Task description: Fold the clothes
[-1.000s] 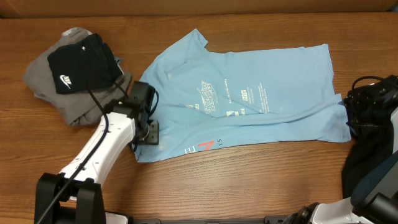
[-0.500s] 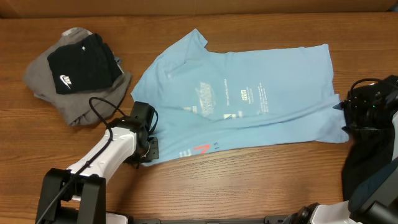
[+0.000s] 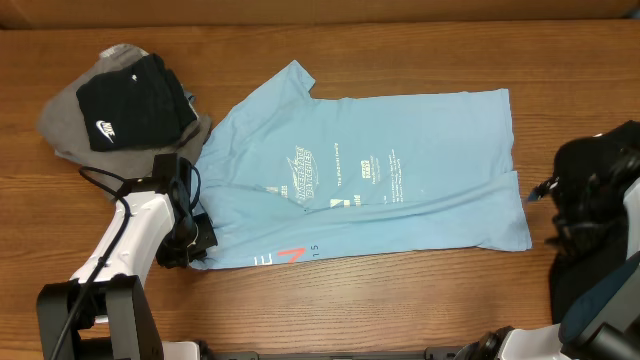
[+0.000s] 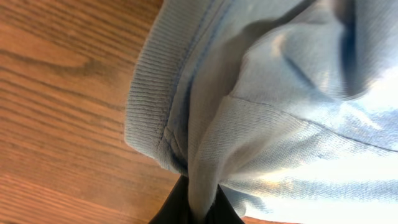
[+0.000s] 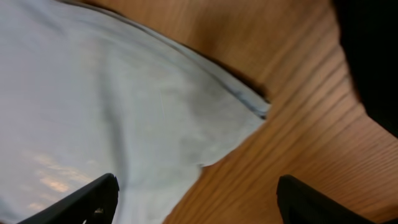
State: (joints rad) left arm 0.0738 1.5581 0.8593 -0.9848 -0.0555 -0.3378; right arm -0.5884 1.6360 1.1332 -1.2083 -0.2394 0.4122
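On the worktop [image 3: 400,310] the blue T-shirt [image 3: 400,190] lay spread from our left hand [image 4: 196,211], clenched on its edge, to our right hand [image 5: 198,190], released above its corner; we feared the thin pinch slipping.

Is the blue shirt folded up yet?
Spread, not folded: the blue T-shirt lies open across the table, lettering showing.

The T-shirt [image 3: 420,150] lies on the table [image 3: 420,300], the pile [image 3: 120,125] left of it, the left gripper [image 3: 197,243] at its near left corner, the right gripper [image 5: 196,196] beyond its right edge.
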